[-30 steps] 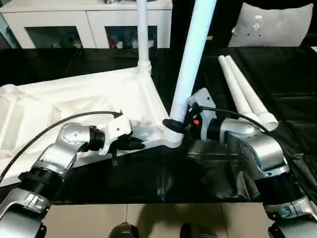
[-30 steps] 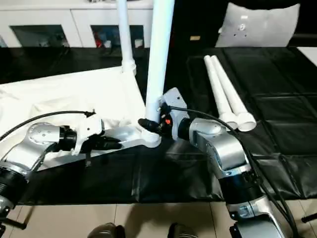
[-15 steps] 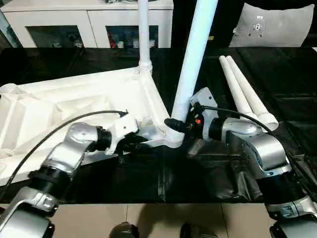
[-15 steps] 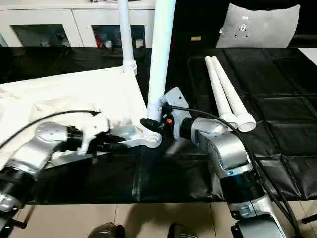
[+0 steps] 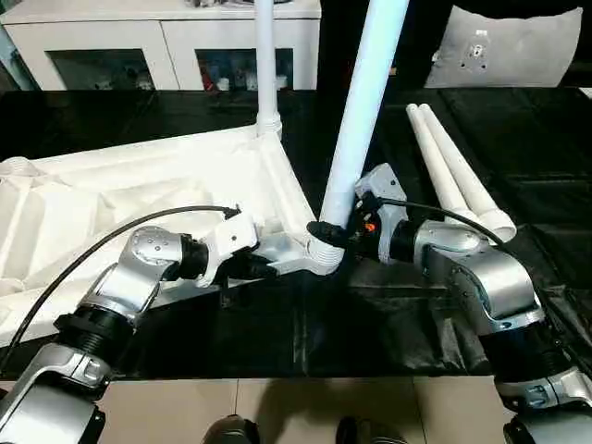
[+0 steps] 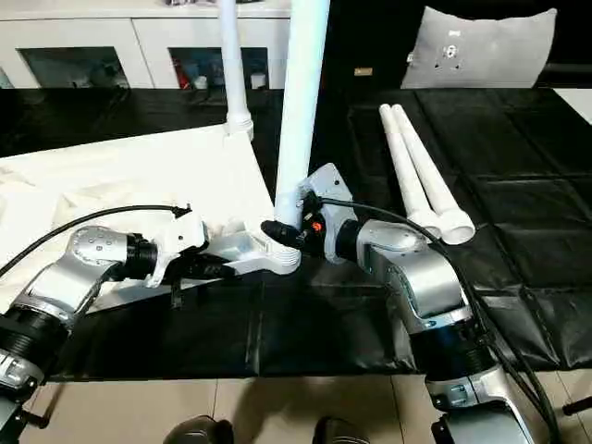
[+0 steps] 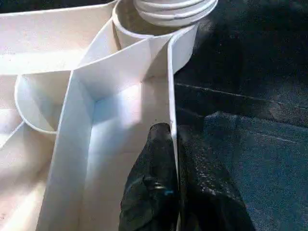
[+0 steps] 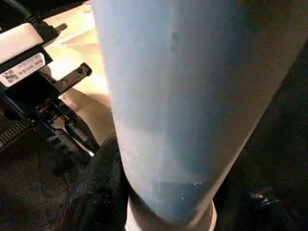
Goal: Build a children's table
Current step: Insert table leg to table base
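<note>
I have the children's table (image 5: 139,190) lying upside down on the left half of the black-covered work surface (image 5: 305,333), its ribbed underside facing up. One leg (image 5: 266,55) stands in the far corner socket at about two o'clock from the top's centre. A second leg (image 5: 363,102) rises, slightly tilted, out of the near corner socket (image 5: 322,254) at about four o'clock.

My left gripper (image 7: 174,144) is pinched together on the top's raised rim (image 7: 171,82) just beside that near socket, one finger inside the wall and one outside. My right gripper (image 6: 289,231) is clamped around the base of the tilted leg, just above the socket collar.

Two spare legs (image 5: 453,171) lie side by side, touching, on the black cover at roughly two o'clock from the socket, wide ends toward me.

The cover is dark sheeting with creases and seams. Beyond it, at eleven o'clock, stands a white cabinet (image 5: 157,42) with glass doors; at one o'clock a grey cushion (image 5: 513,46) leans in the dark background. A pale floor (image 5: 305,412) shows at the near edge.
</note>
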Available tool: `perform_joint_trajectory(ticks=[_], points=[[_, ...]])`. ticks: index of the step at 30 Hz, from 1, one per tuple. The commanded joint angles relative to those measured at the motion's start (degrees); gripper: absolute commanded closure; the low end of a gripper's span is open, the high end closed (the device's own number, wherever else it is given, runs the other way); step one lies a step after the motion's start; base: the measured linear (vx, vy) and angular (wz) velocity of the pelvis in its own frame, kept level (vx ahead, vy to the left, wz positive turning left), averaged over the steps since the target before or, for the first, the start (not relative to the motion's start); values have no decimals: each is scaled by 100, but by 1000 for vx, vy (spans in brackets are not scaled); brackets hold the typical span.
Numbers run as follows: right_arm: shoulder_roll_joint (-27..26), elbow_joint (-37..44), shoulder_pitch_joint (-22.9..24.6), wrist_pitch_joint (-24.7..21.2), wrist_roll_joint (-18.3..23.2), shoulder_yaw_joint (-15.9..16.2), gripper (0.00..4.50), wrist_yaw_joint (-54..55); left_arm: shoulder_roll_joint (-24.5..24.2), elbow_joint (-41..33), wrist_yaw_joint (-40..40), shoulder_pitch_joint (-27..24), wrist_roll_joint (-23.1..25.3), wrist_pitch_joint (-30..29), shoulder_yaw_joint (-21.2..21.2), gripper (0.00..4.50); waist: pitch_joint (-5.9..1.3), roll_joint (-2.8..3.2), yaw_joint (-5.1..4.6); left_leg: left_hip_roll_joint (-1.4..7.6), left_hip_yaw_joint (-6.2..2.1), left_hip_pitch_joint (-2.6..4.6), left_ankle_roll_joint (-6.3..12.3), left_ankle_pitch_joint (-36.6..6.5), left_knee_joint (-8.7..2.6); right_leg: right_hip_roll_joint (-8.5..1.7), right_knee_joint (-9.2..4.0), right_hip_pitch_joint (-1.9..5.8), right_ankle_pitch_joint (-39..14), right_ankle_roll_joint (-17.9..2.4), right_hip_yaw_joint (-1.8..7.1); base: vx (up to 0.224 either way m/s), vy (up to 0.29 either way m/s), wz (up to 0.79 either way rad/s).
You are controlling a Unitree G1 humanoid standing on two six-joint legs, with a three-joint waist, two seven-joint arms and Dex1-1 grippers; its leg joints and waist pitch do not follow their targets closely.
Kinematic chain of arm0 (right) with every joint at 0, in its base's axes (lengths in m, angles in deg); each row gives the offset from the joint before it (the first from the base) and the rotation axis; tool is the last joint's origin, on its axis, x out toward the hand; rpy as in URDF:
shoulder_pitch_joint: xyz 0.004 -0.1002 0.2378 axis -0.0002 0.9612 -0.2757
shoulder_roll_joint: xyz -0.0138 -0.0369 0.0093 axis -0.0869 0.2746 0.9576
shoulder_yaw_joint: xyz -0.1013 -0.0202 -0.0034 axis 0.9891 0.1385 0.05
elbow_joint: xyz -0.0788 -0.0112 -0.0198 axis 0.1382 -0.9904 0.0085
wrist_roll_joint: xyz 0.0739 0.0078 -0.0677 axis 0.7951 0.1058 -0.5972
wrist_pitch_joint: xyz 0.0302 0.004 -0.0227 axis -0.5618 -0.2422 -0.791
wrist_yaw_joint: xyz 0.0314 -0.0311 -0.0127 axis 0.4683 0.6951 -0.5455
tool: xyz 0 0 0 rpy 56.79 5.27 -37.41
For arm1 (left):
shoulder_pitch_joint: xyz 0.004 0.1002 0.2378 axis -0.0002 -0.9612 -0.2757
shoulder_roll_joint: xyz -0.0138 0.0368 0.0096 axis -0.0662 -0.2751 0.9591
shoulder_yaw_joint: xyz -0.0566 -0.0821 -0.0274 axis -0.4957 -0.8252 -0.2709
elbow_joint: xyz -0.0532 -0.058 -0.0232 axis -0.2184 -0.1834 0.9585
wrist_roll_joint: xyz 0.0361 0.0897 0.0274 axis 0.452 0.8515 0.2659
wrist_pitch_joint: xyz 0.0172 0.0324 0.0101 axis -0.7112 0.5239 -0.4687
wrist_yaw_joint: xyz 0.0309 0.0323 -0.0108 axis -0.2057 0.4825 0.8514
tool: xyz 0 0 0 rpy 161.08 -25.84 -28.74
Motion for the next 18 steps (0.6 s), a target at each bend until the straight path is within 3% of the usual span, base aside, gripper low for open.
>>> perform_joint_trajectory(ticks=[1,6,13,18], points=[[-8,5,14,33,-21,-78,262,37,-90,166,-11,98,292,249,152,443,-479,7,-3,245,-143,118,28,-1713,-409,-443,-565,249,-3193,-483,274,0,0,0],[25,-70,-42,25,-5,-72,262,-44,-114,-30,546,56,68,432,152,448,-480,-11,-2,260,-145,109,47,-1667,-420,-460,-543,258,-3093,-534,285,0,0,0],[154,85,98,-195,0,124,262,-219,-87,-32,965,81,-138,495,145,450,-497,-7,39,307,-124,94,62,-1416,-435,-455,-411,268,-2230,-915,340,0,0,0],[286,352,290,-436,75,169,262,-329,-53,-7,1222,115,-227,516,104,450,-480,8,73,298,-117,92,74,-1426,-437,-470,-437,287,-2383,-861,345,0,0,0]])
